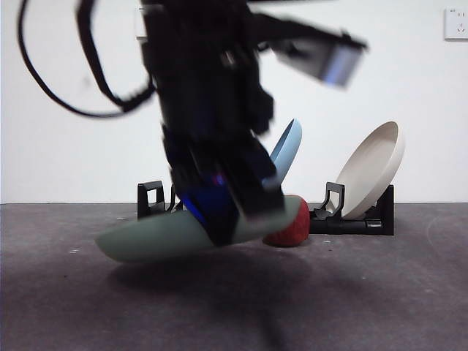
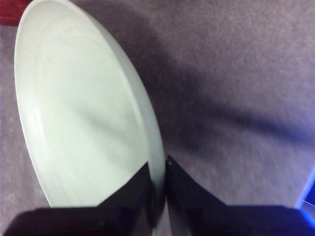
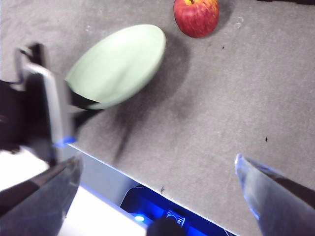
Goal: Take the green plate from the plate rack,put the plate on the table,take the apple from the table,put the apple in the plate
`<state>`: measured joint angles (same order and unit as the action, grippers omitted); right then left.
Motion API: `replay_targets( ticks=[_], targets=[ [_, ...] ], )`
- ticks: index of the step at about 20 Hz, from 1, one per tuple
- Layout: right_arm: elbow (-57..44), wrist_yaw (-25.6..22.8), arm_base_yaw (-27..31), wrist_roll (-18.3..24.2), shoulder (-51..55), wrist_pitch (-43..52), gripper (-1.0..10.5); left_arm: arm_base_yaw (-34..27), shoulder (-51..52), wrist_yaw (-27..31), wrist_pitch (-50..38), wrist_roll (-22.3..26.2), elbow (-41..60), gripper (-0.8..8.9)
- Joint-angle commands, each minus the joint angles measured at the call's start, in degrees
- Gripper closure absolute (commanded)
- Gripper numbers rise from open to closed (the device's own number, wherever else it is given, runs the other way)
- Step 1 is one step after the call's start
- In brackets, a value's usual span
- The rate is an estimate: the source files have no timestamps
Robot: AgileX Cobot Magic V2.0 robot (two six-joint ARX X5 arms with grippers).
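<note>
While you look at the left wrist view, note the left gripper (image 2: 158, 194) is clenched on the rim of the green plate (image 2: 83, 108), one black jaw on each face of the rim. From the front, that same gripper (image 1: 230, 212) comes down from above, big, dark and blurred, w/ the green plate (image 1: 157, 238) hanging from it. The plate is tilted, nearly flat, one edge lower than the other, and it floats just above the worktop (image 1: 351, 292) w/ its shadow right beneath; no contact that you can make out.

Your right gripper (image 3: 157, 196) is released, jaws spread wide apart, nothing between them. It hovers high over the worktop (image 3: 221, 98), looking down on the green plate (image 3: 118, 64) and the left arm holding it.

Moving outward: the apple (image 1: 291, 232) sits on the worktop just behind the plate's raised edge, partly hidden by it in the front view. In the right wrist view the apple (image 3: 196, 17) is clear of the plate, near its far end, stem side up.

Further back, the plate rack (image 1: 351, 216) stands along the rear of the worktop. A blue plate (image 1: 287, 150) leans in it, mostly hidden by the arm, and a beige plate (image 1: 373, 168) leans in the end slot, well apart from the gripper.
</note>
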<state>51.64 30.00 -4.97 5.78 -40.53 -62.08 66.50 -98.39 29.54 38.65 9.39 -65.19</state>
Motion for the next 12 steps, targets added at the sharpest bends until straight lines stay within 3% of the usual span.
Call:
replay_targets(
  ticks=[1, 4, 7, 10, 12],
  targets=[
    [0.09, 0.07, -0.2, -0.35, 0.02, 0.26, 2.6, 0.98, -3.26, 1.46, -2.54, -0.37, 0.35, 8.21],
    [0.09, 0.04, -0.2, -0.35, 0.02, 0.28, 2.6, 1.68, -7.3, 1.27, -2.86, -0.72, 0.35, 8.22],
    [0.09, 0.07, -0.2, -0.35, 0.04, 0.28, 2.6, 1.77, -8.26, -5.22, -2.64, -3.54, 0.35, 8.0],
    [0.09, 0.04, -0.2, -0.35, 0.02, 0.28, 2.6, 1.99, -8.2, -6.99, -2.08, -6.75, 0.35, 5.57],
    [0.09, 0.04, -0.2, -0.35, 0.02, 0.31, 2.6, 1.99, -8.11, -7.15, -0.72, -6.78, 0.33, 4.94]
  ],
)
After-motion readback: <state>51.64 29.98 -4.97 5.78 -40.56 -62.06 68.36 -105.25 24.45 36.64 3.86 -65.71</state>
